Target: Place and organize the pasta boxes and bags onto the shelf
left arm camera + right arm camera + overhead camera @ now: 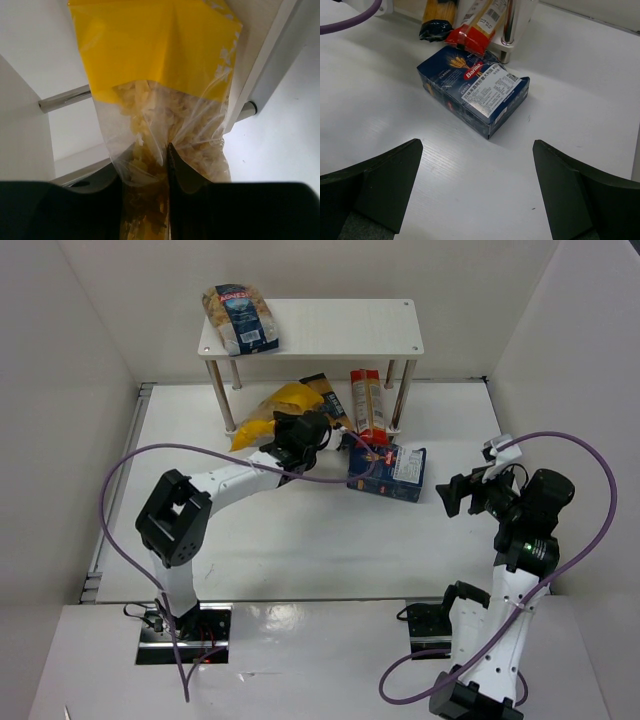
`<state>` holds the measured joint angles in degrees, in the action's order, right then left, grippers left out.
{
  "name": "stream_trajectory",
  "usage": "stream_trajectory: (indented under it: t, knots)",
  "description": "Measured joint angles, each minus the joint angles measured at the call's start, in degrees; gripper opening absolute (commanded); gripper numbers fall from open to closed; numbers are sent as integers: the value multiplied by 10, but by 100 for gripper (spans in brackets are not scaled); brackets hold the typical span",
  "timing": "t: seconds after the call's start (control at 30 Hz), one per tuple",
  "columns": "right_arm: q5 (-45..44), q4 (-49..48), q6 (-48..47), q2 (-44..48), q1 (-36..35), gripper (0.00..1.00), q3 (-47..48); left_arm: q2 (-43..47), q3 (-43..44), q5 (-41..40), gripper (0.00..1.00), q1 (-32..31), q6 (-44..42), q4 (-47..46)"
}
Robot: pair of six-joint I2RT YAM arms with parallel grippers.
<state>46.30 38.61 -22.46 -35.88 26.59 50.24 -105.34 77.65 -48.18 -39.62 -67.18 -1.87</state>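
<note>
My left gripper (290, 428) is shut on the yellow crinkly bag of short pasta (268, 412), held under the white shelf's top board; the bag (155, 90) fills the left wrist view between my fingers (182, 175). A clear bag with a dark-blue label (240, 318) lies on the shelf's top board at the left. The flat dark-blue box (388, 470) lies on the table; it is in front of my open, empty right gripper (477, 190), in the right wrist view (475, 90). The yellow-blue spaghetti pack (324, 395) and the red-orange spaghetti pack (367, 408) lie under the shelf's right side.
White walls enclose the table on three sides. The shelf's silver legs (222, 400) stand beside the yellow bag. A purple cable (130, 465) loops from the left arm, another cable (590, 480) from the right arm.
</note>
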Motion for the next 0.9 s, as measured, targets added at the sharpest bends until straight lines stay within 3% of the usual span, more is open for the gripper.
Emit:
stream_trajectory:
  t: [0.33,0.9]
  knots:
    - [-3,0,-2,0,-8,100,0,-46,29,-9,0,21,-3,-16]
    - [-17,2,-12,-1,-13,100,0,-97,85,-10,0,27,41,43]
